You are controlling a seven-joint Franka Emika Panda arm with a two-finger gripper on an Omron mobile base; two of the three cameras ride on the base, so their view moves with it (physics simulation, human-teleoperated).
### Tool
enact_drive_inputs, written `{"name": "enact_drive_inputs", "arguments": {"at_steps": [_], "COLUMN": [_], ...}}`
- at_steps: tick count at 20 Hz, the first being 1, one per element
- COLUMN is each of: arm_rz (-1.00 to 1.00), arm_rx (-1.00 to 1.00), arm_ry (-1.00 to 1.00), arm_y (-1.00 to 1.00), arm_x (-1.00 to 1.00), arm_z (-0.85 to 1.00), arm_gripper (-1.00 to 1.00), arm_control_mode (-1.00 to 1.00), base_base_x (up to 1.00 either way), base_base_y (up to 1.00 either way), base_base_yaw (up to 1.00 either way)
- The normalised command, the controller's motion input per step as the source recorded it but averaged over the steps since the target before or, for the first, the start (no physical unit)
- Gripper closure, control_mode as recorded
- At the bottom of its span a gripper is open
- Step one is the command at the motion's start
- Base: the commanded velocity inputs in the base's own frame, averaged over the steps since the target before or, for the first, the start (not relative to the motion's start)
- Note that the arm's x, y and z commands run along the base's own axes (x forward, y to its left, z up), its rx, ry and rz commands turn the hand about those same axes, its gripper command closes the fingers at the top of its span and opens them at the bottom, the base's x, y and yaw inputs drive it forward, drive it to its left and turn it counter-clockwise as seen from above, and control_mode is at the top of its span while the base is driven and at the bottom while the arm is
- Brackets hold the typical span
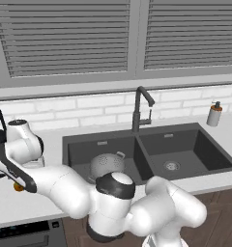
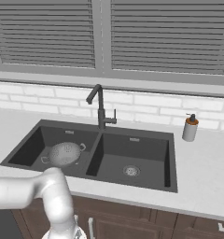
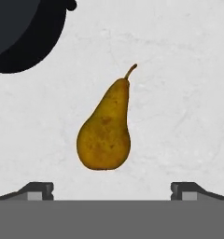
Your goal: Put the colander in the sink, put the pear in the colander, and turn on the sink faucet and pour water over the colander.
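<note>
Golden-brown pear [image 3: 104,133] — speckled, narrow stem end up in the hand view — lying on the mottled white counter [image 3: 179,93] between the released gripper [image 3: 112,190] fingertips [image 3: 37,190]. Perforated metal colander [image 2: 65,154] — inverted dome — sits in the dark sink's [image 2: 132,137] left basin.

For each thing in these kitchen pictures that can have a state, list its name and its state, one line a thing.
colander: sitting upright in the left basin of the sink
pear: lying on its side on the pale counter, not gripped
sink faucet: no water running, spout pointing straight forward over the divider between the basins
gripper: open, fingertips wide apart above the pear
soap dispenser: standing upright on the counter
</note>
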Motion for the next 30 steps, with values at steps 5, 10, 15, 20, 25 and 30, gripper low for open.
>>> {"name": "enact_drive_inputs", "arguments": {"at_steps": [5,10,15,20,25,30], "arm_rz": [0.00,0.00,0.00,-0.01,-0.05,-0.10], "arm_rx": [0.00,0.00,0.00,0.00,0.00,0.00], "arm_ry": [0.01,0.02,0.10,0.15,0.04,0.00], "arm_y": [0.00,0.00,0.00,0.00,0.00,0.00], "arm_x": [0.01,0.08,0.00,-0.15,0.00,0.00], "arm_z": [-0.23,-0.16,-0.33,-0.38,-0.23,0.00], "arm_gripper": [-1.00,-1.00,-1.00,-1.00,-1.00,-1.00], "arm_control_mode": [-1.00,-1.00,-1.00,-1.00,-1.00,-1.00], "base_base_x": [0.00,0.00,0.00,0.00,0.00,0.00], "base_base_y": [0.00,0.00,0.00,0.00,0.00,0.00], "base_base_yaw": [0.00,0.00,0.00,0.00,0.00,0.00]}}
